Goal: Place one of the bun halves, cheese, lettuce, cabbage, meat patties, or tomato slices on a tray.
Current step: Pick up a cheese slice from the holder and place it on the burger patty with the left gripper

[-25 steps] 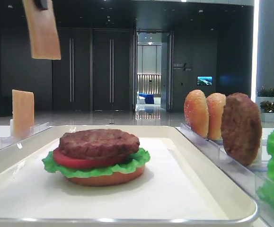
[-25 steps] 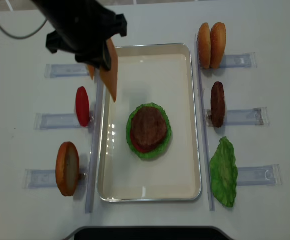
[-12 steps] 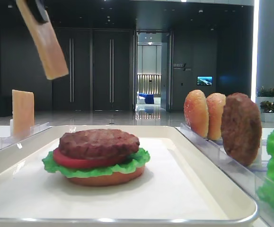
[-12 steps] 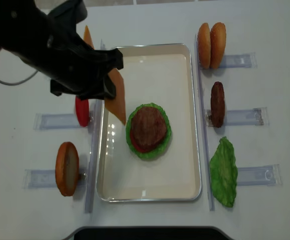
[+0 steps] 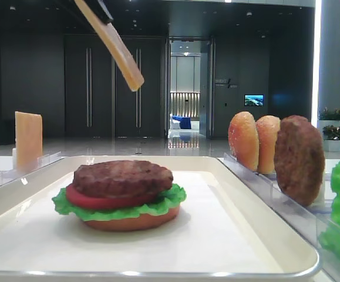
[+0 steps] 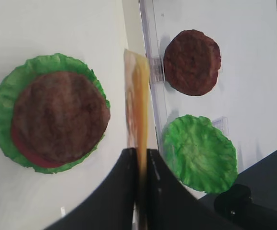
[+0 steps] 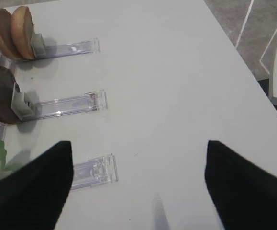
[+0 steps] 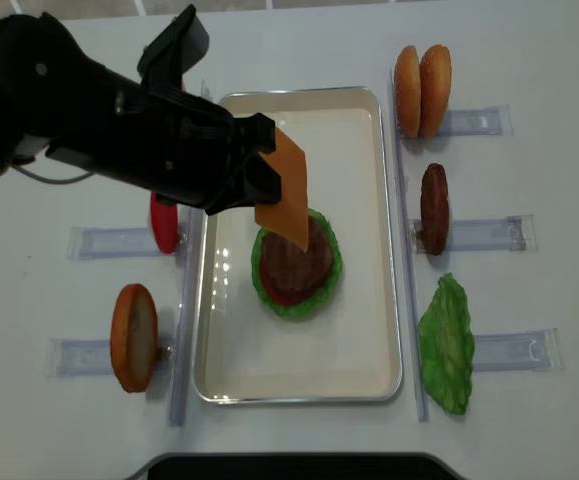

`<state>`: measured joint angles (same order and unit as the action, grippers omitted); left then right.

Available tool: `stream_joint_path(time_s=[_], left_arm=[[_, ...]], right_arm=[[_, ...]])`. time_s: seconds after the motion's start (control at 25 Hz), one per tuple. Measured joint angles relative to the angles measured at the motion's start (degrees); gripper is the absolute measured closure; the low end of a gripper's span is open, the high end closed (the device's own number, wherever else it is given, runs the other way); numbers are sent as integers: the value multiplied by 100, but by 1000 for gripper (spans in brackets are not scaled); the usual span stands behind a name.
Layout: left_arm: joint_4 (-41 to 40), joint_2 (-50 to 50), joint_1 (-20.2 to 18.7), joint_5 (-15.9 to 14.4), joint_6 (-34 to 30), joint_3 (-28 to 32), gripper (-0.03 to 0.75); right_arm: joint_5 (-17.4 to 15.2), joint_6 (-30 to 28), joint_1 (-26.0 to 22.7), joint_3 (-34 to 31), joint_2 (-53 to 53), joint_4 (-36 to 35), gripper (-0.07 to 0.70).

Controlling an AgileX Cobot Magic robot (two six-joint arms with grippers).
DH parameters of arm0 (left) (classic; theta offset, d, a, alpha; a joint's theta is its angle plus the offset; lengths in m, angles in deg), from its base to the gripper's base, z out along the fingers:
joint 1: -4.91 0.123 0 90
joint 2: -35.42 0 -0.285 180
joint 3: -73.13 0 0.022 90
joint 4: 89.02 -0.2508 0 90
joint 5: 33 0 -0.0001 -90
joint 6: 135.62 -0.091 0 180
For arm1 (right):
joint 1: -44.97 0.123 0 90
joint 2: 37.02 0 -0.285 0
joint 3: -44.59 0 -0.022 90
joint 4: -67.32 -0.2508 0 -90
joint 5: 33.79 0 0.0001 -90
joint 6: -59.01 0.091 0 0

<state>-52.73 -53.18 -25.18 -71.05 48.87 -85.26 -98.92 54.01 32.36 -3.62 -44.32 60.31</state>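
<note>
My left gripper (image 8: 256,180) is shut on a pale orange cheese slice (image 8: 285,192), held tilted in the air above the tray (image 8: 394,300). In the left wrist view the cheese (image 6: 138,100) is seen edge-on, pinched between the black fingers (image 6: 124,177). Below it on the tray lies a stack of bun half, lettuce, tomato slice and meat patty (image 8: 296,258). From the low view the cheese (image 5: 115,47) hangs above and slightly left of the patty (image 5: 123,176). My right gripper (image 7: 138,187) stands open over bare table, holding nothing.
Clear racks flank the tray. On the right stand two bun halves (image 8: 421,90), a patty (image 8: 434,208) and a lettuce leaf (image 8: 447,343). On the left are a tomato slice (image 8: 164,214), a bun half (image 8: 134,336) and another cheese slice (image 5: 29,139).
My left gripper has carried the cheese rightward from beside the tray's left rim to above the stacked patty. The slice now tilts more. The right arm has not moved.
</note>
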Motion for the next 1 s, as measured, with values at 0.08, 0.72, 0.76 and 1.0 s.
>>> stream_joint_path(time_s=[0.08,0.72,0.76,1.0], left_arm=[[0,-48,0,-8,-53,7,691],[1146,-1230,0,125,-1451,7,691],[1151,-1262,0,140,-1489,7,691],[1078,-1303,0,147,-1502,7,691]], right_arm=[[0,0,0,0,0,0,92],[0,0,0,0,0,0,92],[0,0,0,0,0,0,92],[0,0,0,0,0,0,92]])
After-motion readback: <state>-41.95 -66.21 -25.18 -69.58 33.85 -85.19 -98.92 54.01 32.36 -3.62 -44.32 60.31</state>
